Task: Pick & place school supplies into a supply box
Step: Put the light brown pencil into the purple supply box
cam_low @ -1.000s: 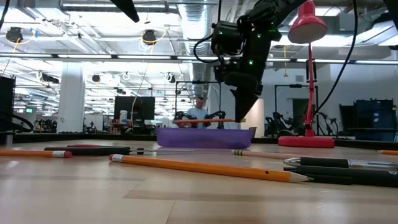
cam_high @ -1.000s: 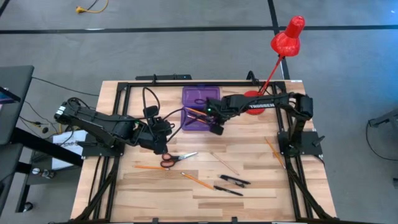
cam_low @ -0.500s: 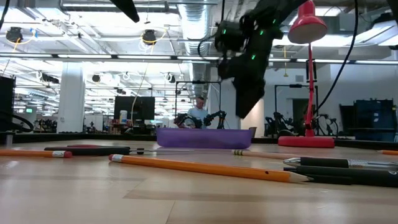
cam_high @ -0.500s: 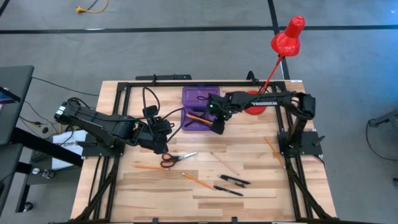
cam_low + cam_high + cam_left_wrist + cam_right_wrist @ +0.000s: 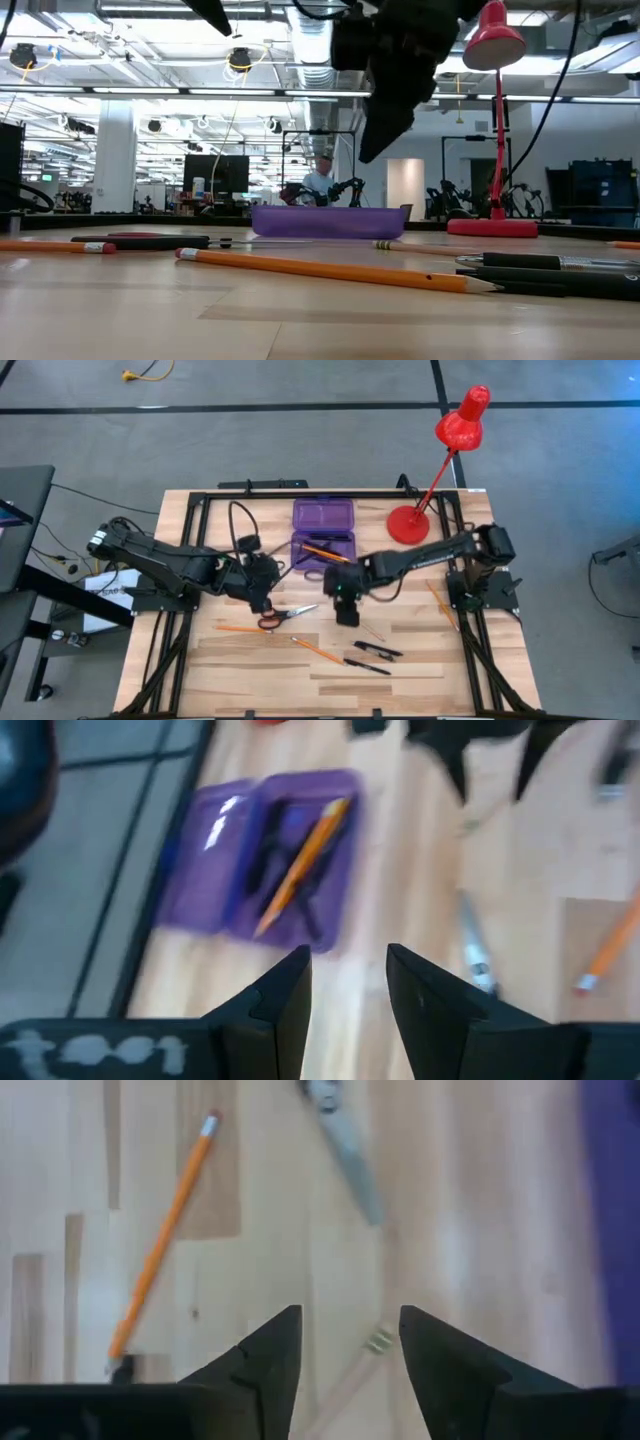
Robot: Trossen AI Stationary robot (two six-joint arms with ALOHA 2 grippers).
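The purple supply box (image 5: 323, 531) lies open near the far edge of the tabletop (image 5: 250, 660), lid flat beside the tray, and an orange pencil (image 5: 322, 552) rests slanted in the tray with some dark items that are too small to make out. The right end effector (image 5: 346, 610) hangs above the tabletop just on the near side of the box, empty, its two fingers spread with a clear gap between them — in its own wrist view bare wood shows through that gap. Directly below and ahead of it lies a pale pencil (image 5: 362, 623), and to its left the red-handled scissors (image 5: 283, 617) lie with the blades pointing toward it. Farther toward the near edge from this end effector are another orange pencil (image 5: 314, 650) and two black pens (image 5: 372, 657), close together. The left end effector (image 5: 262, 597) sits high over the scissor handles and to the left of the box; its fingers stand partly apart, nothing between them, and its wrist view looks past them onto the box and the pencil inside. A further orange pencil (image 5: 238, 628) lies just on its near side, and one more (image 5: 438, 600) lies well off to the right by the right arm's base. The red desk lamp (image 5: 440, 460) stands beyond the right arm — to the right of the box in the low view.
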